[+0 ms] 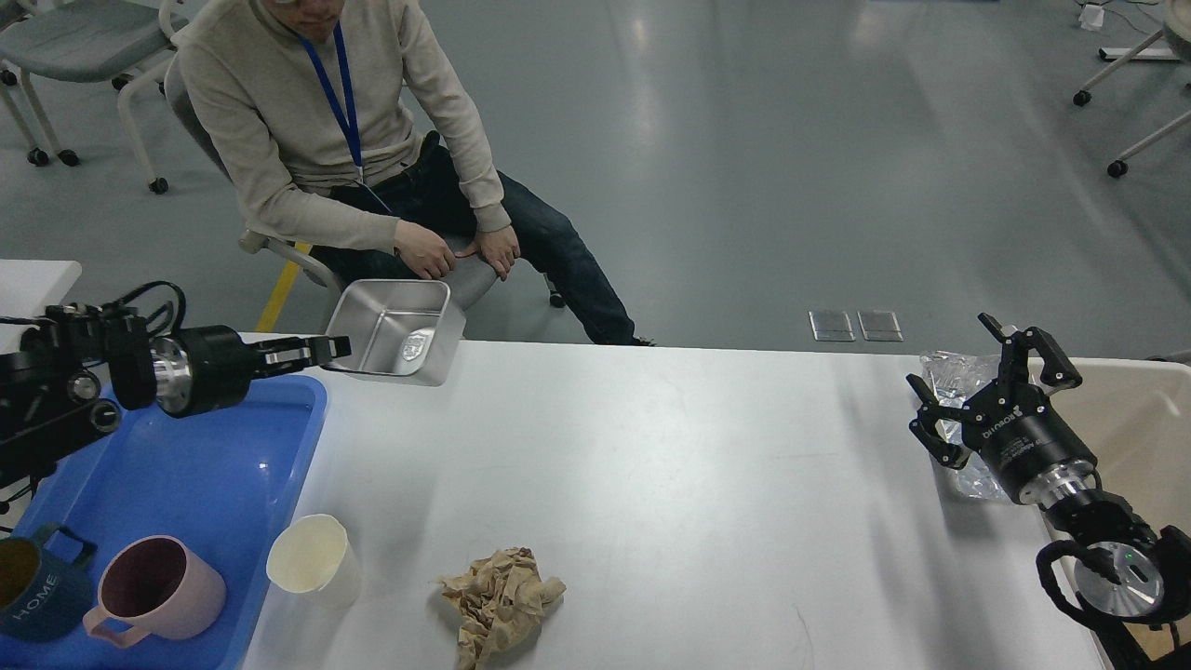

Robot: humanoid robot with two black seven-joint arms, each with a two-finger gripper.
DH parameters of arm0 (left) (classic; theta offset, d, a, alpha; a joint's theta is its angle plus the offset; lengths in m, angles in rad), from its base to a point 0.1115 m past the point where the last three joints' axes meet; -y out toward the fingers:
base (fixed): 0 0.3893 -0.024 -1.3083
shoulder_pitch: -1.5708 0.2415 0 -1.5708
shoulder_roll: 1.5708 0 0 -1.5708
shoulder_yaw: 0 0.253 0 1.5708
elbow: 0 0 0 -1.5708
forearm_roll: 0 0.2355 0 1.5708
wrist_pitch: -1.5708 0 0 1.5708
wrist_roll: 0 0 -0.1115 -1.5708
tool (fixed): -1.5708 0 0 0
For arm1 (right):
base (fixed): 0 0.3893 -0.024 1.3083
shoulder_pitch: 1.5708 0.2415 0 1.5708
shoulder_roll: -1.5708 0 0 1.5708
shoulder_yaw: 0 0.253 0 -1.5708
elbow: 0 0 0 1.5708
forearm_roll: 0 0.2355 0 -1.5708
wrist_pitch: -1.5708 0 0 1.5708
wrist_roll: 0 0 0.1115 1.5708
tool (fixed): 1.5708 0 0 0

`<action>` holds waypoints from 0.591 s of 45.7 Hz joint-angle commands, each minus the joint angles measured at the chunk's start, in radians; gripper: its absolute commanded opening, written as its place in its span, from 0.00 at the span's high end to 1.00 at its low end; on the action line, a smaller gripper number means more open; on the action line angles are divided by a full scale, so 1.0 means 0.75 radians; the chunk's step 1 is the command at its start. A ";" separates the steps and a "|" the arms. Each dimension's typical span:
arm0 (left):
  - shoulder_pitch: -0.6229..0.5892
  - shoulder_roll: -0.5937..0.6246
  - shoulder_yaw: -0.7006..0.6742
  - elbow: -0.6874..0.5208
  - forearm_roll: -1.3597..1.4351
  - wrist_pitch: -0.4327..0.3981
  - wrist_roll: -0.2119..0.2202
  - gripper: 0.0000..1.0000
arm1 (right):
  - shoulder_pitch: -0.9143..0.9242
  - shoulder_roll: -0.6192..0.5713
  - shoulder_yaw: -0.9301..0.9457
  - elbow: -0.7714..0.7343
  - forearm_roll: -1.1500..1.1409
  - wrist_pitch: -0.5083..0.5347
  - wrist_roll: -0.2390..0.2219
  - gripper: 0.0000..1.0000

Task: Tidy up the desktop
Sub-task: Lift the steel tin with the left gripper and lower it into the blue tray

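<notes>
The white counter [670, 484] filled the lower part of the head view, its far edge running just in front of a seated person [372, 158] in a beige sweater and blue lanyard. The left tool [326, 350] reached out level from the left, its fingers pinched together on the near rim of a square metal container [400, 330], which it held tilted, open side toward the camera, above the counter's far left corner. A small pale mark showed on the inside of the container (too small to make out).

Below the left arm, a blue tray [205, 447] sat at the counter's left end. In its near corner stood a pink mug [158, 591] and, beside it at the picture's edge, a dark blue mug [33, 596] lettered "HOME". Just outside the tray's right edge, a cream paper cup [312, 558] stood upright on the counter. To its right, near the front edge, lay a crumpled brown paper wad [502, 600], apart from the cup.

At the right end, the right tool [991, 391] hung with its fingers spread wide, gripping nothing. Right behind it lay a crinkled clear plastic wrapper [949, 377]; whether the fingertips touched it could not be told. A beige bin [1140, 419] stood at the counter's right edge, just beyond that tool.
</notes>
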 commanded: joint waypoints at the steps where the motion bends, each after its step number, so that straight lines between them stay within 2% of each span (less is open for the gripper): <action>1: -0.013 0.147 0.000 -0.064 0.018 -0.018 -0.001 1.00 | 0.000 0.003 -0.002 0.000 -0.001 0.000 0.000 0.00; 10: 0.002 0.260 0.000 -0.074 0.037 -0.051 -0.003 0.99 | 0.000 0.006 -0.004 0.000 -0.003 0.000 -0.002 0.00; 27: 0.157 0.268 0.002 -0.007 0.043 -0.036 -0.013 0.99 | -0.002 0.006 -0.004 0.000 -0.013 0.002 0.000 0.00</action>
